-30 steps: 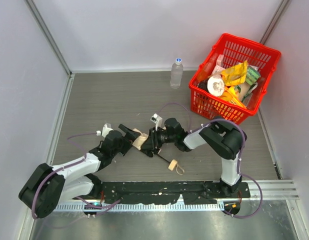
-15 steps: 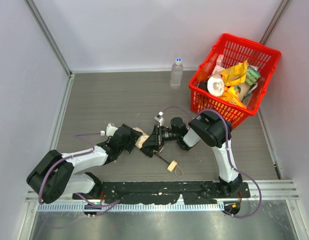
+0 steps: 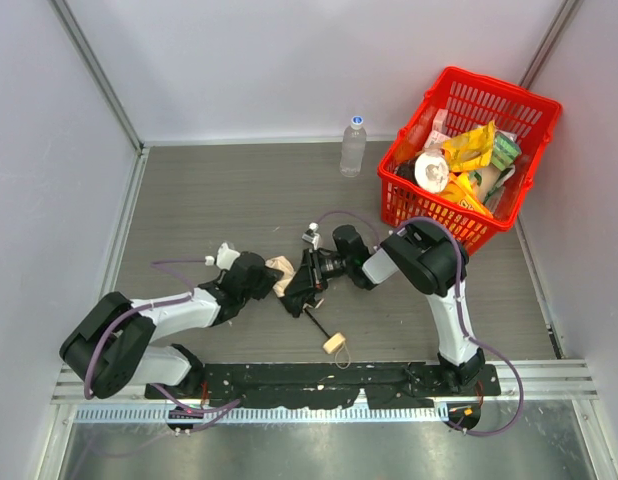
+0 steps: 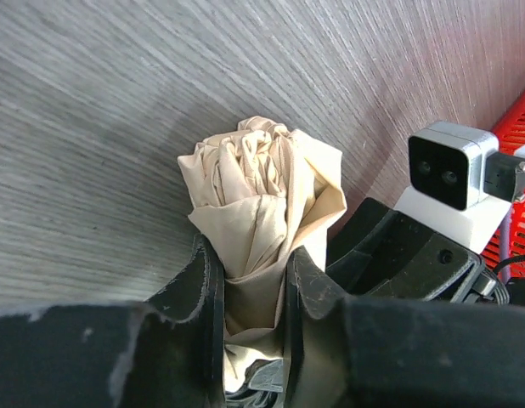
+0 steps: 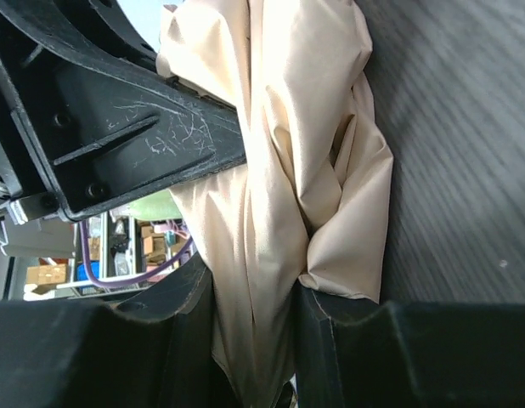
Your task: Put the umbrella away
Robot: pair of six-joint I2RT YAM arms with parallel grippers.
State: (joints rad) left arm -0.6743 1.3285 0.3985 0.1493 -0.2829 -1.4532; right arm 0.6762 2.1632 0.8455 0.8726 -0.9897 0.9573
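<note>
Now the crumpled cream umbrella is squeezed by the left gripper and pinched by the right gripper, with its beige handle laid on the table

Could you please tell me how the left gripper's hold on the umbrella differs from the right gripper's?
The left gripper reaches in from the left, the right gripper from the right. The left gripper pinches the umbrella near its bunched free end; the right gripper clamps the fabric nearer the black shaft and beige handle. Both are shut on the cream fabric, low over the table.
</note>
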